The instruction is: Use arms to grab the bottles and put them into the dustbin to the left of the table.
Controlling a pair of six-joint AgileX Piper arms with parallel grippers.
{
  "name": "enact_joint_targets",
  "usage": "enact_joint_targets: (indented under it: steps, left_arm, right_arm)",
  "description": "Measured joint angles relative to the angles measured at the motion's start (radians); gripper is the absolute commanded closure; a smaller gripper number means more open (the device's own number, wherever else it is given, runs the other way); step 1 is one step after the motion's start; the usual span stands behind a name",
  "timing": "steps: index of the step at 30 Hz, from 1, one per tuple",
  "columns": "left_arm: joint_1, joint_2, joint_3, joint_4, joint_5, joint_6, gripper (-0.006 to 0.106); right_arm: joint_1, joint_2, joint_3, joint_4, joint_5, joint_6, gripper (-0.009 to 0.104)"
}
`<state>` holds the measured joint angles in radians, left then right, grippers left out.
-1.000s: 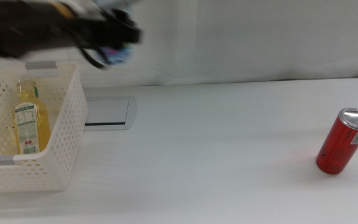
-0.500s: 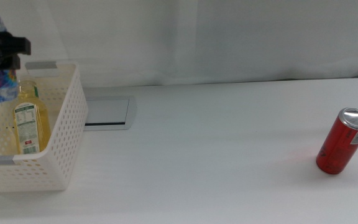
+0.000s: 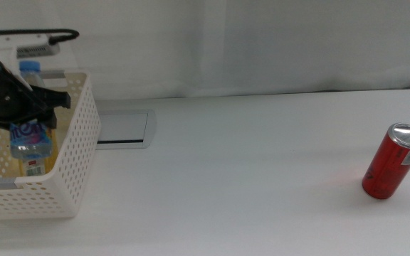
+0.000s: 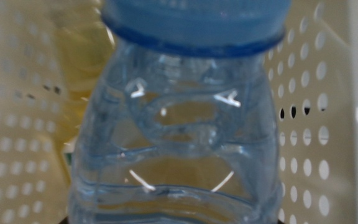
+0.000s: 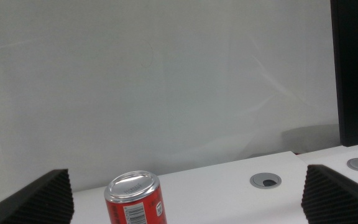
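Nothing could be read with any certainty. The small clear blue-capped water bottle (image 3: 30,128) at the far left carried a blue and pink wrapper whose lettering stayed too blurred to make out. The red drink can with silver top (image 5: 135,200) at the right showed only tiny white print, illegible.

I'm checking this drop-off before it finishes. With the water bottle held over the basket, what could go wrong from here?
1. The left gripper holds the water bottle upright above the yellow bottle already in the basket; released here, it may land on that bottle and bounce or tip.
2. The hold is close to the basket's right wall, so the gripper might snag the rim when lifting out.
3. The red can remains on the table near the right gripper, open.
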<state>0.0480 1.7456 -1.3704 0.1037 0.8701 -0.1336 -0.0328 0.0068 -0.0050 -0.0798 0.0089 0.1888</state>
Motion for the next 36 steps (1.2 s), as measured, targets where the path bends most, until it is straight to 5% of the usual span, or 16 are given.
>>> enact_joint_targets:
  steps: [5,9,10,13,26,36]
  left_arm:
    - [0.0,0.041,-0.004,-0.036,-0.002,0.0,0.103]
    - [0.0,0.041,-0.004,-0.039,-0.012,-0.009,0.062]
    - [0.0,0.041,-0.004,-0.039,-0.014,-0.009,0.038]
    - [0.0,0.041,-0.004,-0.041,-0.027,-0.011,0.008]
    - [0.0,0.024,-0.005,-0.039,-0.063,-0.025,0.008]
    - [0.0,-0.215,-0.005,-0.074,-0.084,-0.018,0.008]
  right_arm:
    - [0.0,0.0,0.0,0.0,0.0,0.0,-0.008]
    - [0.0,0.0,0.0,0.0,0.0,0.0,-0.008]
    - [0.0,0.0,0.0,0.0,0.0,0.0,-0.008]
    - [0.0,0.0,0.0,0.0,0.0,0.0,-0.008]
    - [0.0,0.0,0.0,0.0,0.0,0.0,-0.008]
    - [0.0,0.0,0.0,0.0,-0.002,0.002,-0.008]
